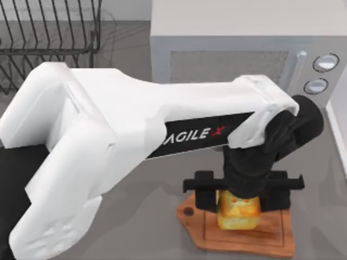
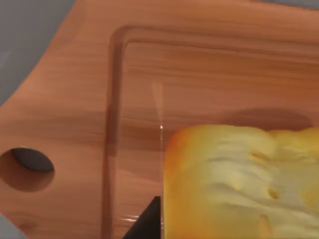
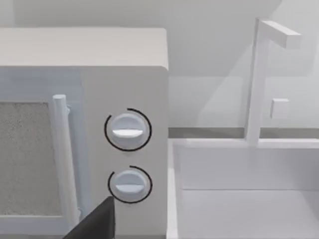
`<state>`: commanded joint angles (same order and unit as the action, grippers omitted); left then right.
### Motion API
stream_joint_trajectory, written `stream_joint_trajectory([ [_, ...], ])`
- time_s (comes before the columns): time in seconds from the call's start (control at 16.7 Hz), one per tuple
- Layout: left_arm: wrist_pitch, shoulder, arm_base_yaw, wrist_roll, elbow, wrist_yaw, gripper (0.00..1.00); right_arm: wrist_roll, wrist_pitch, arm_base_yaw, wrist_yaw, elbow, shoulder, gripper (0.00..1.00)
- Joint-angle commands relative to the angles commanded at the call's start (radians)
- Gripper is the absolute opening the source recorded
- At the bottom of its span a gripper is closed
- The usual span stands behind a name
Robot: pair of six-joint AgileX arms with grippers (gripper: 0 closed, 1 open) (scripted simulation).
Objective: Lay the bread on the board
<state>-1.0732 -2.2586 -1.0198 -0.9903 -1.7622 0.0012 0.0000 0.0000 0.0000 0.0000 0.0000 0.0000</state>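
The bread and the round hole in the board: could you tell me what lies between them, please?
Bare wood of the board, crossed by its groove, separates the bread from the hole in the left wrist view.

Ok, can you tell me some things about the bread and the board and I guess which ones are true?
1. The bread is over the board. True.
2. The left gripper is down at the bread, its fingers either side of it. True.
3. The board's round hole is in the middle of its face. False: it sits in the tapered end, outside the groove.
4. The bread is blue. False: it is golden yellow with orange-brown patches.
5. A microwave stands behind the board, with two round knobs. True.
6. The bread is bigger than the board. False: it is much smaller.
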Motion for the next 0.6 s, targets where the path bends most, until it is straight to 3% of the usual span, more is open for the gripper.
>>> stream_joint_trajectory([
  [0.6,0.0,0.0,0.0,0.0,0.0,0.0,0.9,0.0,0.0,0.0,0.0,0.0,0.0,1.0],
])
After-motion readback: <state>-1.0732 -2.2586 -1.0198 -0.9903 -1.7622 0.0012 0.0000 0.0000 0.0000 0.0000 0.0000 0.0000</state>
